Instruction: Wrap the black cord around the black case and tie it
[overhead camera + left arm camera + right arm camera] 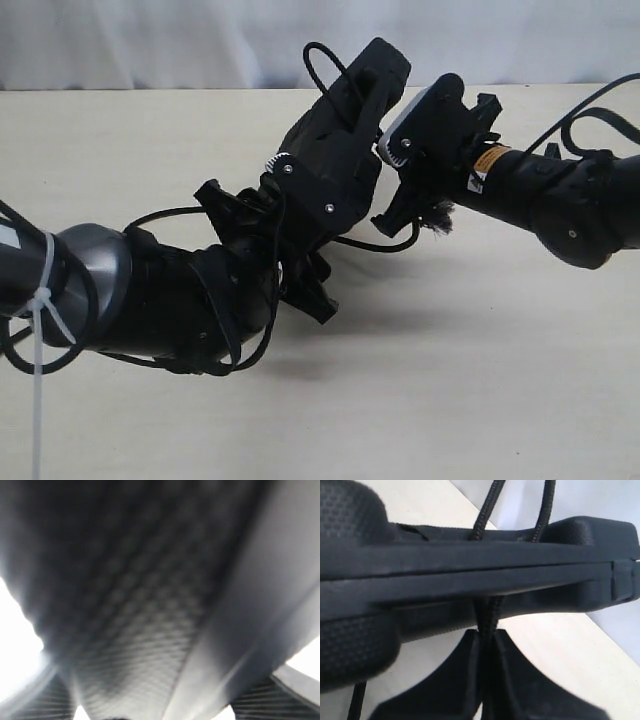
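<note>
Case [340,140] up off the counter [480,380], tilted, lower end gripped between the wide-set fingers of the left hand [268,248]. Right hand [486,640] pressed together, pinching the cord [487,615] just beside the case's edge. From the pinch, cord up behind the seam and over the far side, two strands showing there. Frayed end just beside the right hand.

black case [340,150]: 1 | black cord [488,614]: 1 | white zip tie [42,298]: 1 | robot arms [130,290] [570,200]: 2
</note>
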Action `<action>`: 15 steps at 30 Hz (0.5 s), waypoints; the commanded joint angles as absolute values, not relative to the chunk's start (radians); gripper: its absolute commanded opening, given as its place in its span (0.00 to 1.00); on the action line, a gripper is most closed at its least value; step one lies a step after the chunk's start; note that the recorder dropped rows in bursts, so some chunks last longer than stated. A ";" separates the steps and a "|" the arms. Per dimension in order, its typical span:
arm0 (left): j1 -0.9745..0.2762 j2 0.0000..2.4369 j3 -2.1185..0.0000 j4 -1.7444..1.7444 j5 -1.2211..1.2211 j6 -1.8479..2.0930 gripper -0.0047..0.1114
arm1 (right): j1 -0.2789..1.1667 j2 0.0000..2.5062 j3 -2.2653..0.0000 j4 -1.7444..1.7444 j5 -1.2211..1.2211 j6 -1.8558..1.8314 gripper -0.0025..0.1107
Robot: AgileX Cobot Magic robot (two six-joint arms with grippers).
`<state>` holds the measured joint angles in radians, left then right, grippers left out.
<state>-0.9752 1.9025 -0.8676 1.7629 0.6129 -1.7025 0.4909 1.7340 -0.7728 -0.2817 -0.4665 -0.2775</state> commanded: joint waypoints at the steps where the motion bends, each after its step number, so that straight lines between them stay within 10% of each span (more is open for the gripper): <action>1: -0.976 1.902 -0.863 1.744 0.513 -1.672 0.33 | 0.492 1.737 -0.779 -0.277 -0.477 -0.273 0.06; 9: -0.978 1.839 -0.863 1.744 0.491 -1.672 0.66 | 0.492 1.736 -0.779 -0.277 -0.473 -0.266 0.06; 15: -0.978 1.756 -0.863 1.681 0.512 -1.672 0.68 | 0.492 1.736 -0.779 -0.277 -0.466 -0.266 0.06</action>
